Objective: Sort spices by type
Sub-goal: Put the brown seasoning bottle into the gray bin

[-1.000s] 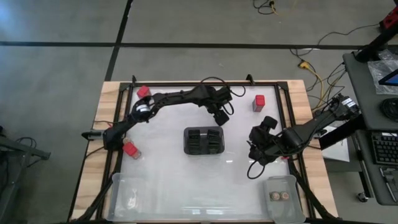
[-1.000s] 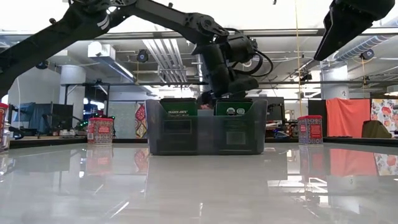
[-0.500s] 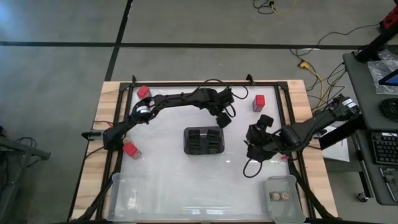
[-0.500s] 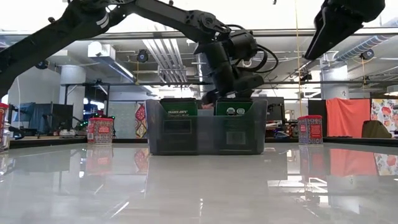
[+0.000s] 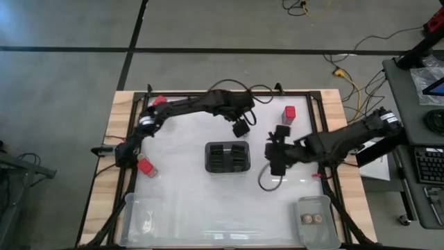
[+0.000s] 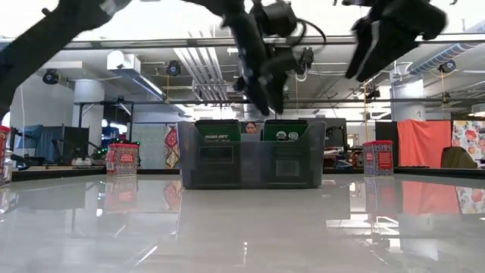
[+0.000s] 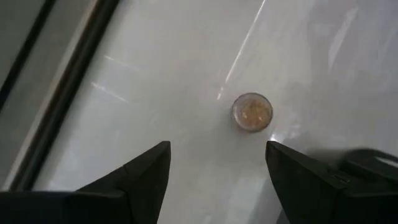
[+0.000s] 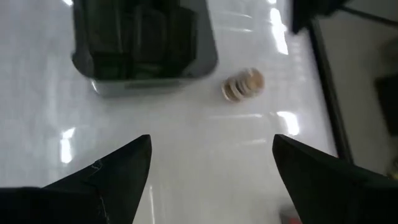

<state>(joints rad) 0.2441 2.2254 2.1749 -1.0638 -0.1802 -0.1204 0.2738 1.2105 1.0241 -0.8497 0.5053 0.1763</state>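
Since both arms sit so close together, our worry is a clash. The left gripper [image 5: 241, 128], at 1 o'clock from the holder [image 5: 227, 157], is part open and empty, with a jar [image 7: 252, 112] on the bare table in front of it. The right gripper [image 5: 272, 154], at 3 o'clock from the holder, is wide and empty, and it looks at a jar [image 8: 244, 84] just beside the holder's corner. We guess it's the same jar.

If both go for it, fingers could collide or knock it rolling. We can't tell if it's upright or tipped. A finger could also clip the holder.

Red boxes sit at 2 o'clock [image 5: 290, 113], 9 o'clock [image 5: 146, 166] and 11 o'clock [image 5: 159, 101]. The bin [image 5: 313, 201] at 5 o'clock already holds two jars.
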